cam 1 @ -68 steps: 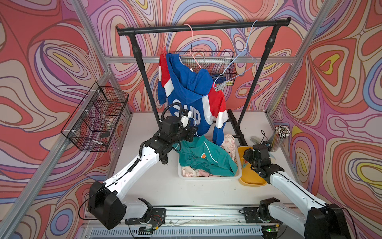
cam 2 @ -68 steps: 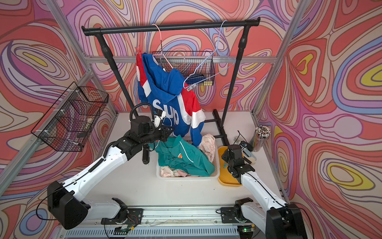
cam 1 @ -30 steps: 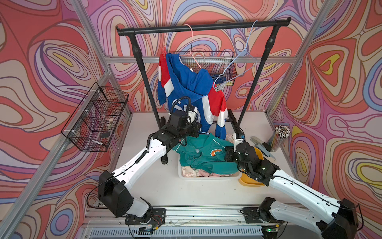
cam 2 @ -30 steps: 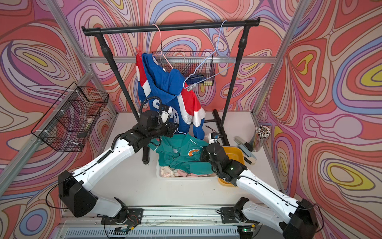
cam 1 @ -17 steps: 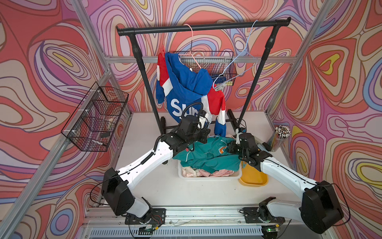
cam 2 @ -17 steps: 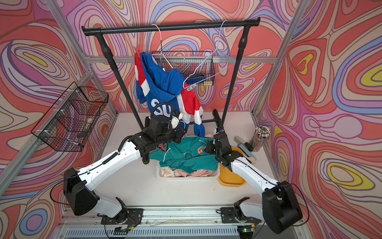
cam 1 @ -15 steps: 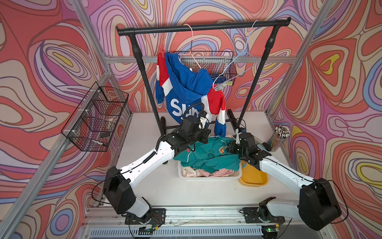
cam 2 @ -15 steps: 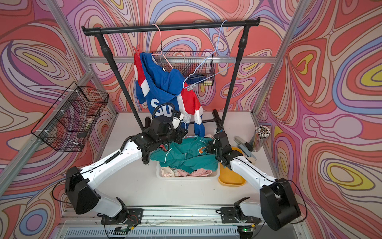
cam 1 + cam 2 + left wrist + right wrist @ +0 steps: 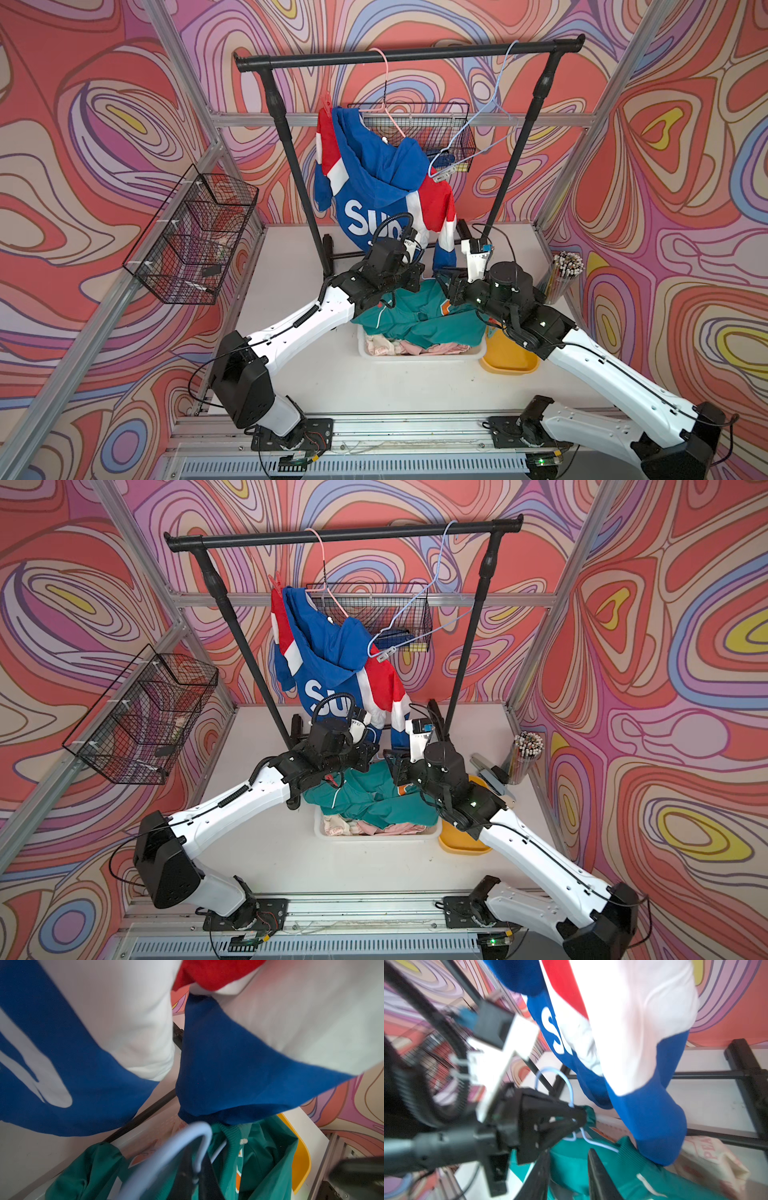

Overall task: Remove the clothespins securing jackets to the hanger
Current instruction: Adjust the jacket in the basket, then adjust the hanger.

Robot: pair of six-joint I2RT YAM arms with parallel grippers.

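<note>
My left gripper is shut on the neck of a pale blue hanger and holds the teal jacket on it over the white bin. My right gripper stands open close beside it, with nothing between the spread fingers. A pink jacket lies in the bin. The blue-red-white hooded jacket hangs on a pink hanger with a coral clothespin at its shoulder. A grey clothespin sits on a bare blue hanger.
The black rack stands behind the bin, with its foot bars on the table. A yellow bowl sits right of the bin. A pencil cup stands far right. Wire baskets hang at the left and at the back.
The right arm swung from the yellow bowl over to the teal jacket, and its jaws have just opened. The left arm carried the hanger with the teal jacket rightward above the bin.
</note>
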